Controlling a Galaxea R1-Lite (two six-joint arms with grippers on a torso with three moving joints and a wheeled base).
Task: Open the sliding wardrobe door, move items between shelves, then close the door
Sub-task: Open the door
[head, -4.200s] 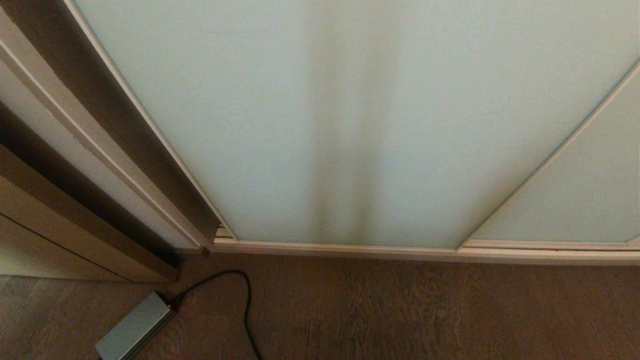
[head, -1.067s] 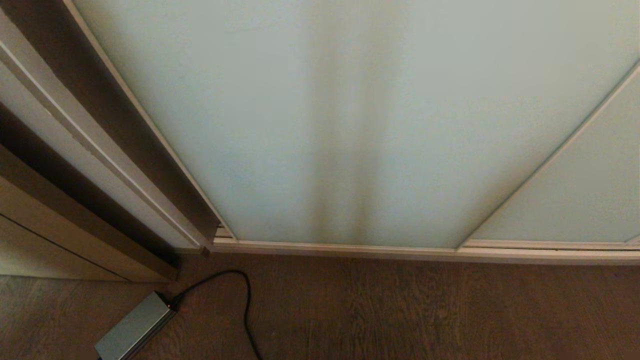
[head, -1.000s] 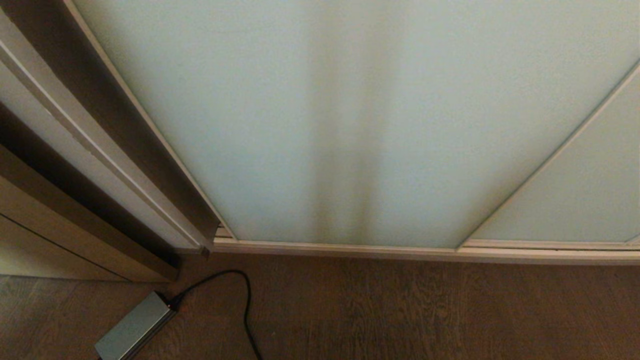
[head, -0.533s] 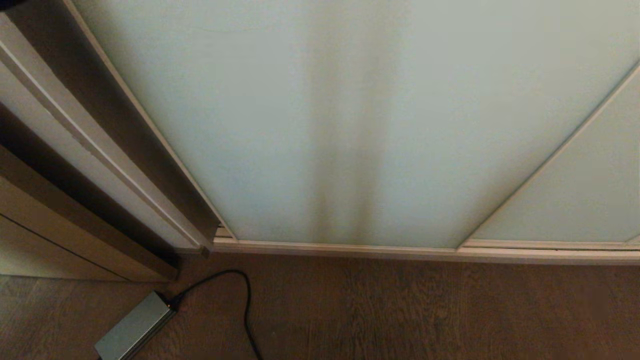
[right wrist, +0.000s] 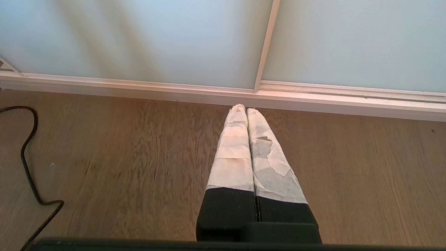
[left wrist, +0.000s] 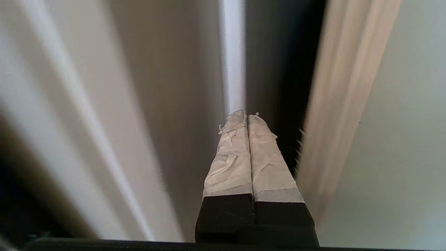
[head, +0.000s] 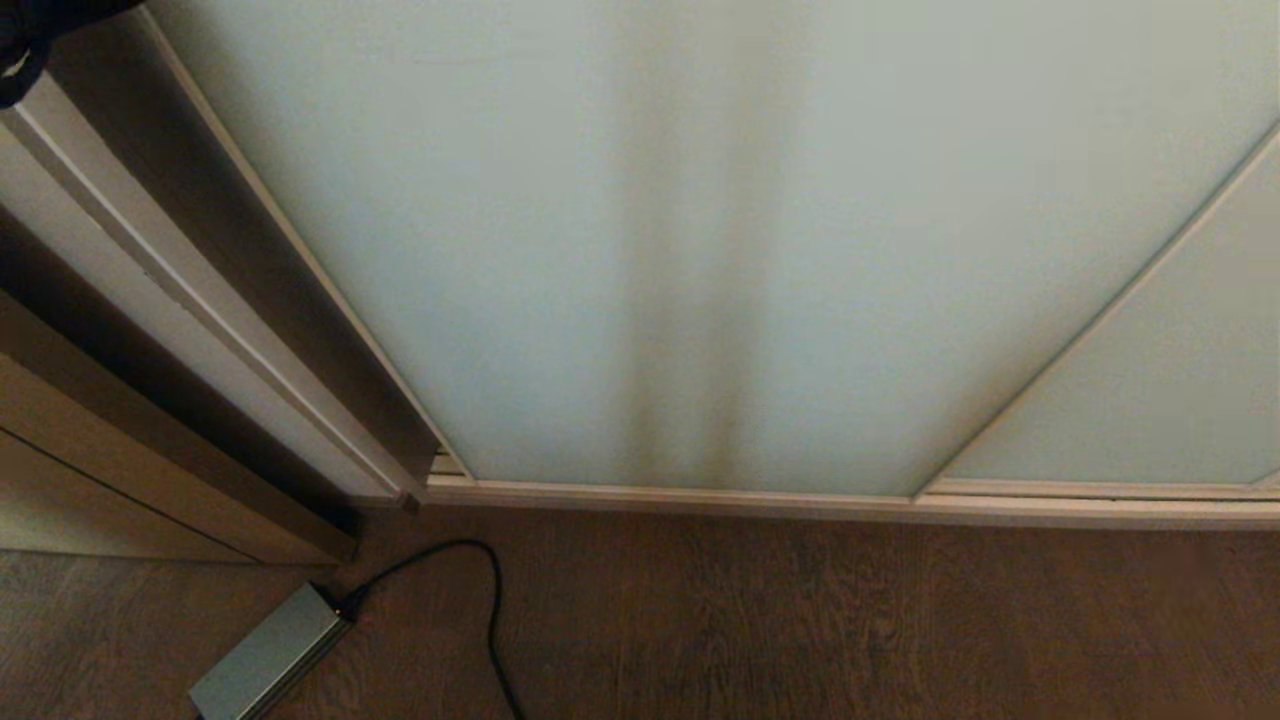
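Head view first: my left arm's dark bulk (head: 30,40) has just crept into the top corner, left of the tall pale green frosted glass sliding wardrobe door (head: 700,250), and that wasn't there a second ago. That door is only slightly ajar at its left edge, so no shelves showing yet. My left gripper (left wrist: 246,116) has its taped fingers pinched together on nothing, tip up by the door's left edge strip, so I reckon I'm lining up to shove it open. Right gripper (right wrist: 245,108) is closed too, parked low over the brown wood-grain floor (right wrist: 104,157).
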